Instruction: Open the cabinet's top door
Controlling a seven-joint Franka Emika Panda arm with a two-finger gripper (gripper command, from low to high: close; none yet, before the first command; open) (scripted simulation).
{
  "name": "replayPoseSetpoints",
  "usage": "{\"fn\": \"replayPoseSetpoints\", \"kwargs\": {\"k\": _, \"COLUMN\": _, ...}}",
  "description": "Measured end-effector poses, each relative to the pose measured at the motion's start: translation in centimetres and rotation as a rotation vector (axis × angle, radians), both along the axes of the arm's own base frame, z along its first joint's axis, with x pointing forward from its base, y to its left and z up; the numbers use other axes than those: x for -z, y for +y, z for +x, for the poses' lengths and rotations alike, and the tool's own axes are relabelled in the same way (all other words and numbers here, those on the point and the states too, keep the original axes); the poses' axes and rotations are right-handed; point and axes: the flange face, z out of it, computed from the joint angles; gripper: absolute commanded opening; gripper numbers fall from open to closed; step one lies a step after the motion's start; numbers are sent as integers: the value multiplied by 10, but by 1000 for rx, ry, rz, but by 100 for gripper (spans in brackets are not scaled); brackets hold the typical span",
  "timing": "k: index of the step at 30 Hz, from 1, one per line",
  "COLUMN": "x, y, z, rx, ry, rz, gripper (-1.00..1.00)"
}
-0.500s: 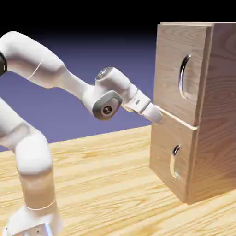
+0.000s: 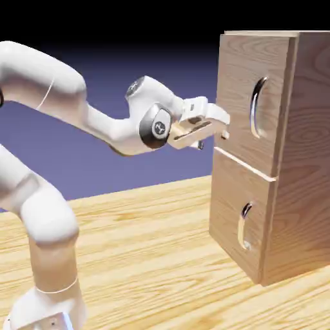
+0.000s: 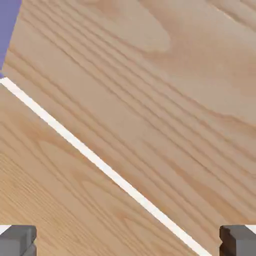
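Door task at approach stage, nothing opened that I can see. Top door [image 2: 245, 97] sits closed in the upper part of the cabinet [image 2: 303, 161], over the shorter lower door [image 2: 225, 193], w/ a pale gap between the two; lower one shut too. Cab stands on the worktop [image 2: 129, 251], exterior view's right. End effector [image 3: 128, 241] is spread wide, tips far apart, nothing betw them. It's up near the top door's face, on the side away from the handle [image 2: 254, 108], w/ the gap line running slantwise across the hand view; can't tell if it touches the wood. Handle isn't in the hand view, so no grip on it. Done: arm near the cab, fingers spread. Left, prob: line up w/ the long handle, get hold or hook it, then swing the door out. Est early, most of the job remains
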Motion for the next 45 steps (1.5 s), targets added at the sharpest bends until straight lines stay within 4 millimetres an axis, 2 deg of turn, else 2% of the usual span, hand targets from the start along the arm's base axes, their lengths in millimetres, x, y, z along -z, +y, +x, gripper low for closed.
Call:
{"fn": "replayPoseSetpoints", "kwargs": {"k": 11, "x": -26, "y": 5, "z": -8, "rx": -271, "ry": -133, "rz": -454, "gripper": 0}}
{"fn": "replayPoseSetpoints", "kwargs": {"k": 22, "x": -39, "y": -6, "z": -15, "rx": -475, "ry": -258, "rz": -931, "gripper": 0}}
{"fn": "replayPoseSetpoints", "kwargs": {"k": 33, "x": -42, "y": -34, "z": -14, "rx": -614, "ry": -355, "rz": -1428, "gripper": 0}}
{"fn": "replayPoseSetpoints", "kwargs": {"k": 45, "x": -37, "y": -80, "z": -2, "rx": -702, "ry": -404, "rz": -1985, "gripper": 0}}
